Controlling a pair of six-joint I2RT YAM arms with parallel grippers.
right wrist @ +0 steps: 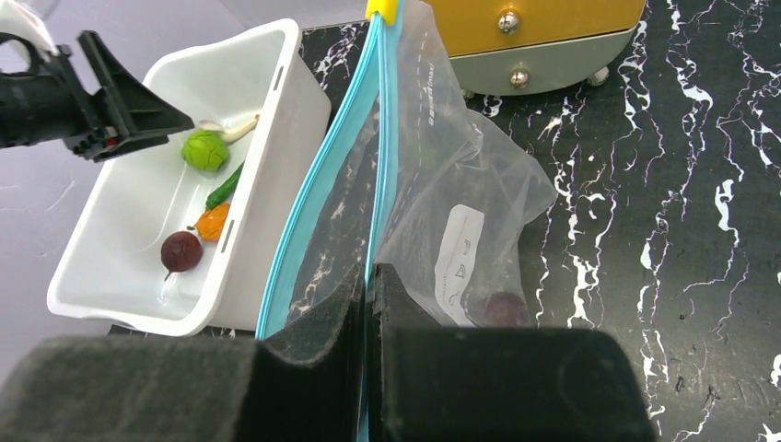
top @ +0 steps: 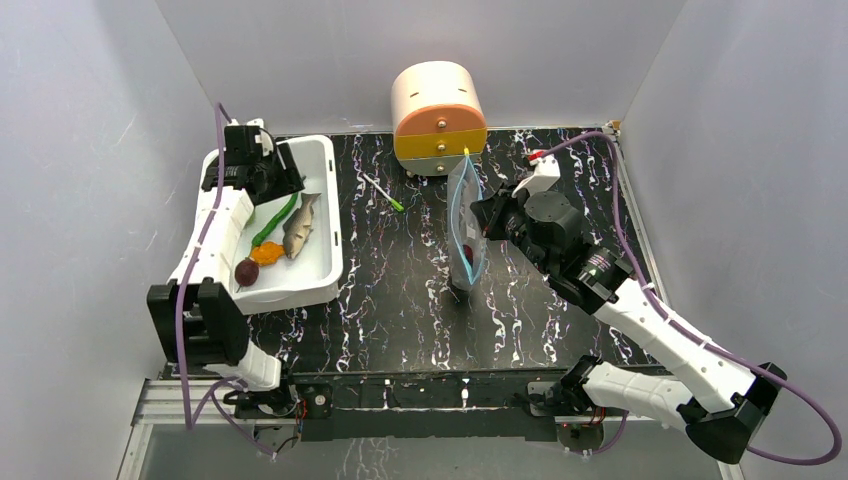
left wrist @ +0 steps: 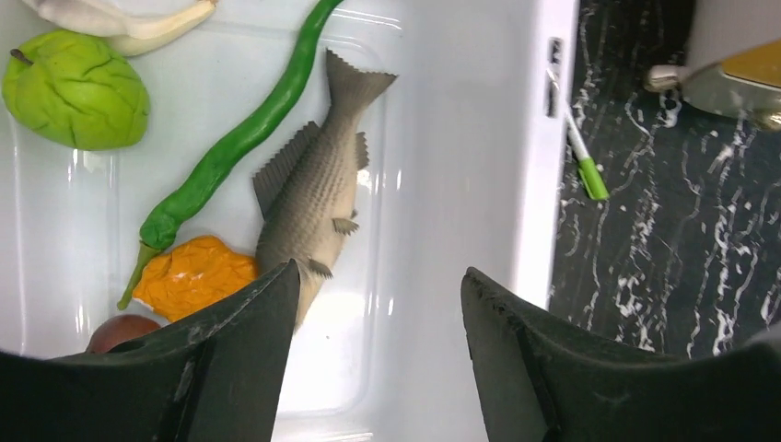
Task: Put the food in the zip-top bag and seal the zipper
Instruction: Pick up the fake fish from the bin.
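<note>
left end effector (left wrist: 378, 285) wide, empty, fish (left wrist: 313, 198) under one finger, may snag pepper (left wrist: 239, 138) beside it; right end effector (right wrist: 367, 276) clamps zip-top bag (right wrist: 460, 184).

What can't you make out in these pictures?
- Top view: the lime-green fruit is hidden beneath the left gripper.
- Left wrist view: the dark purple-brown ball sits mostly behind a gripper finger. A white item is cut off by the top edge.
- Right wrist view: a dark round thing inside the zip-top bag is blurred by crinkled plastic. The label print is too small.
</note>
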